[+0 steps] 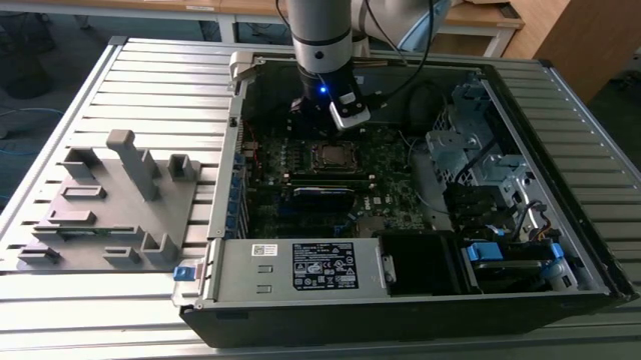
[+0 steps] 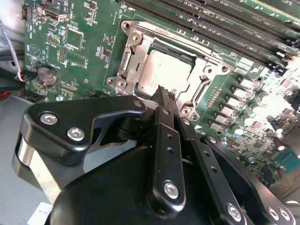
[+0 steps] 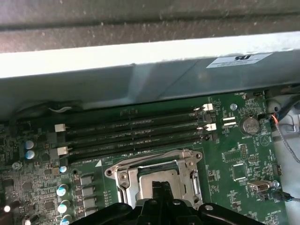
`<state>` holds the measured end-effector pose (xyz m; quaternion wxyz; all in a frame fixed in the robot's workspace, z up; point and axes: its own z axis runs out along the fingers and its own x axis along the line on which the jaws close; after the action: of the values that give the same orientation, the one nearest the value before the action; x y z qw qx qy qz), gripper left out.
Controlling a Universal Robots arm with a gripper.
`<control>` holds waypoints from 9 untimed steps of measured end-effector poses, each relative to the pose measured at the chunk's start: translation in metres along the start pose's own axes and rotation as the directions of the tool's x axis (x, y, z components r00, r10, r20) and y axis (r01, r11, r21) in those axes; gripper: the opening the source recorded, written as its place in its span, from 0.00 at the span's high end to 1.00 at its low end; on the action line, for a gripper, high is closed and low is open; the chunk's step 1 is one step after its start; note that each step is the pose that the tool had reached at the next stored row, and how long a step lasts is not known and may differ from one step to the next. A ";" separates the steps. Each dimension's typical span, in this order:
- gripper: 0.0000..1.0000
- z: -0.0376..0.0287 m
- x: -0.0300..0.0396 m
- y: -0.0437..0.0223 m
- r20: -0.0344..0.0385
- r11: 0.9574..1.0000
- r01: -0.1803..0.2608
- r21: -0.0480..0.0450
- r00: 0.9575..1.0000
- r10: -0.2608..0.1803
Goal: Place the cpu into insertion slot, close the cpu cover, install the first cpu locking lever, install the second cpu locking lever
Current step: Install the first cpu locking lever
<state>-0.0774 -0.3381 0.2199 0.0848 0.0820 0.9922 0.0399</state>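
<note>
The tool (image 2: 161,90) is showing black, the cpu (image 2: 164,70) pale silvery grey, the circuit board (image 2: 86,28) dark green, the ribbed counter (image 1: 150,82) light grey.

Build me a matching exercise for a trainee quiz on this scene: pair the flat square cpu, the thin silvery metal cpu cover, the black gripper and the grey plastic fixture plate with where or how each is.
Things
1. flat square cpu
2. thin silvery metal cpu cover
3. black gripper
4. grey plastic fixture plate

Places or states
a. on the slatted table, outside the computer case, at the exterior view's left
b. fingers shut, tips by the chip's edge
c. seated amid the green circuit board
d. lying flat around the chip

Pairs: 1-c; 2-d; 3-b; 4-a
</note>
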 end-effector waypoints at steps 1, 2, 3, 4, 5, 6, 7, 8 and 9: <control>0.90 0.0000 0.0000 0.0000 0.000 1.000 0.000 0.002 1.000 0.000; 0.90 -0.0001 -0.0001 0.0000 -0.001 1.000 0.001 0.003 1.000 -0.001; 0.90 -0.0001 -0.0001 0.0000 -0.002 1.000 0.001 0.005 1.000 -0.001; 0.90 -0.0001 0.0000 0.0000 -0.002 1.000 0.001 0.007 1.000 -0.001; 0.90 -0.0001 0.0000 0.0000 -0.003 1.000 0.001 0.008 1.000 -0.001; 0.90 -0.0002 0.0000 0.0000 -0.003 1.000 0.001 0.009 1.000 -0.001; 0.90 -0.0001 -0.0003 0.0002 -0.002 1.000 0.002 0.012 1.000 -0.002; 0.90 0.0000 -0.0009 0.0005 -0.002 1.000 0.002 0.015 1.000 -0.002; 0.90 0.0002 -0.0016 0.0008 -0.003 1.000 0.003 0.019 1.000 -0.003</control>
<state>-0.0757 -0.3375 0.2201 0.0827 0.0813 0.9928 0.0306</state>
